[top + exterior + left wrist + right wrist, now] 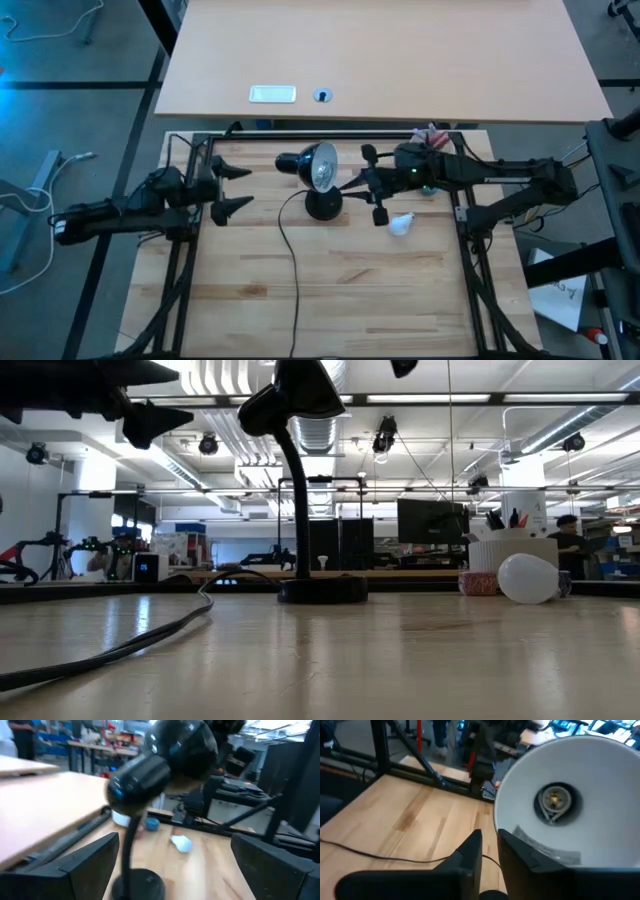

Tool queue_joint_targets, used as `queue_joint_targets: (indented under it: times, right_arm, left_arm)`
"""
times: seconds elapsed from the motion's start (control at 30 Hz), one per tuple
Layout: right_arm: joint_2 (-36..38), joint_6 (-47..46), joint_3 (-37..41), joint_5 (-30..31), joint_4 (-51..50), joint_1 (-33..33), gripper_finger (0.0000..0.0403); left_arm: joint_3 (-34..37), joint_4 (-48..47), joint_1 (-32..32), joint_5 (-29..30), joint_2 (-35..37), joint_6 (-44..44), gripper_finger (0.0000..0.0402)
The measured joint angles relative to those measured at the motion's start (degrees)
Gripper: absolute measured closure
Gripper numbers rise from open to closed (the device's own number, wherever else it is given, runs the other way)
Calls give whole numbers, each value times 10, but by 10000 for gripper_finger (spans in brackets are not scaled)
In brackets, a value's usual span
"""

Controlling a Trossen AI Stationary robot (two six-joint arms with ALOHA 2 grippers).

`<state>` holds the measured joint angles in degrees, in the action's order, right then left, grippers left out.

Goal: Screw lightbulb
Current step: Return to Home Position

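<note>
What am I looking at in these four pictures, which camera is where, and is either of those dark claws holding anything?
This is a robot with two dark arms at a light wooden table. One picture looks straight down, one sits at tabletop height, and two come from wrist cameras. A black desk lamp with a silvery shade stands on the table; its socket is empty. The small matte white lightbulb lies loose on the table, apart from the lamp's base. The left gripper is open, on the lamp's left in the overhead picture. The right gripper, shut, faces the shade. Neither holds anything.
</note>
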<state>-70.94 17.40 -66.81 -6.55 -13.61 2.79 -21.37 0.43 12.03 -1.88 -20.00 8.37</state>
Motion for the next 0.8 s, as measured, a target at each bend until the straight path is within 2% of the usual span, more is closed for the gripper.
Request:
queue_joint_targets:
  times: [0.13, 0.33, 0.4, 0.47, 0.63, 0.8]
  right_arm:
    - [48, -11, 55, 0, 39, 0, 369]
    - [105, -31, 158, 0, 135, 0, 386]
    - [118, -44, 191, 0, 161, 0, 389]
    - [133, -49, 222, 1, 184, 0, 390]
    - [166, -70, 293, 7, 235, 0, 390]
    - [237, -88, 321, 70, 186, 0, 390]
  left_arm:
    - [19, 18, -44, 26, -8, 17, 27]
    - [71, 134, -133, 96, -5, -5, 27]
    - [84, 147, -153, 112, 1, -11, 27]
    - [90, 145, -162, 132, 3, -13, 27]
    - [91, 146, -163, 135, 7, -7, 27]
    - [91, 146, -163, 134, 6, -6, 27]
